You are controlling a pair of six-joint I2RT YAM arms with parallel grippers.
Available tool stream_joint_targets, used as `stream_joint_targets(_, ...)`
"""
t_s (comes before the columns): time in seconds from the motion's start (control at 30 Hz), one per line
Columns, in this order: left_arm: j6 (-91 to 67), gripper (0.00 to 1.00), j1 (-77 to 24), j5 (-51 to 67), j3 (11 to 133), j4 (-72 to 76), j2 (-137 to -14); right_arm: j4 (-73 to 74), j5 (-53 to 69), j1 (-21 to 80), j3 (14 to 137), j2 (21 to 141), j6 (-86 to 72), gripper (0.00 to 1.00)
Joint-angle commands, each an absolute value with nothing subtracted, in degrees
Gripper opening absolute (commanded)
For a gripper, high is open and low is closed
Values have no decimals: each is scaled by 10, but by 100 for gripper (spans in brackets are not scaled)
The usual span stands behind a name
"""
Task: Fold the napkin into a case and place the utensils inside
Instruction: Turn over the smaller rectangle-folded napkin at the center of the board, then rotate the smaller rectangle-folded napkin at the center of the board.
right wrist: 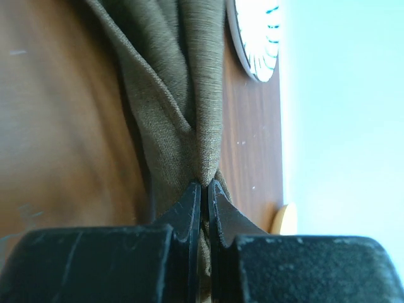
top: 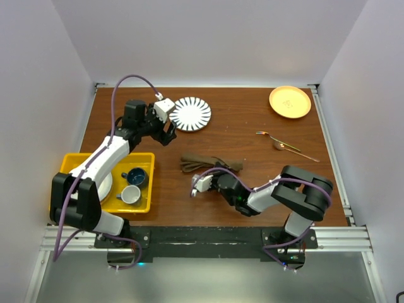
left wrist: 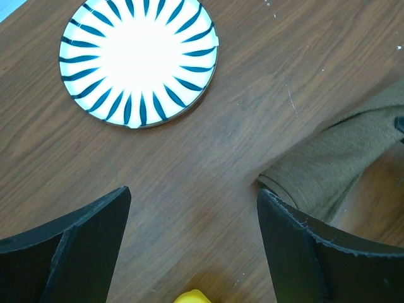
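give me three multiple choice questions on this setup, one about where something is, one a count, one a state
1. Where do the utensils lie?
A. on the orange plate
B. on the striped plate
C. on the bare table, right of the napkin

2. How many mugs sit in the yellow bin?
A. two
B. four
C. none

3. What are the right fingers doing?
A. spread wide over the striped plate
B. pinched shut on the napkin
C. gripping a spoon

Answers:
1 C: both pieces lie on wood, apart from the cloth.
2 A: one dark blue mug and one pale mug sit side by side.
3 B: the right wrist view shows cloth clamped between the closed tips.
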State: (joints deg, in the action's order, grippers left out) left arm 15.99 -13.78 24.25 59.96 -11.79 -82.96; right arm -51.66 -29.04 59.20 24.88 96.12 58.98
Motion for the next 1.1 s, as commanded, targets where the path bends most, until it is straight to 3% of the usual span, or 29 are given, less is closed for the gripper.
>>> stream_joint_targets(0.0, 153, 86, -132, 251, 584, -117, -794, -627, -320, 627, 222, 965, 640, 0)
stream_joint_targets(0.23, 152, 85, -132, 254, 559, -124, -769, -462, -300, 667, 229, 926, 585, 0)
stream_joint_targets(0.4, 159, 85, -132, 257, 538, -132, -750, -378, -292, 681, 242, 922, 551, 18)
stream_joint_targets(0.53, 166, 83, -132, 263, 526, -141, -738, -288, -259, 690, 263, 908, 520, 21)
stream_joint_targets(0.6, 170, 81, -132, 269, 519, -147, -730, -246, -246, 693, 275, 904, 505, 28)
stream_joint_targets(0.63, 173, 81, -132, 274, 516, -149, -726, -236, -243, 695, 279, 901, 501, 39)
stream_joint_targets(0.73, 191, 77, -132, 301, 512, -171, -722, -191, -223, 698, 299, 887, 484, 54)
stream_joint_targets(0.93, 217, 64, -133, 372, 509, -212, -722, -76, -197, 696, 374, 834, 408, 63)
stream_joint_targets(1.07, 214, 47, -143, 410, 510, -209, -730, 35, -177, 689, 428, 779, 329, 66)
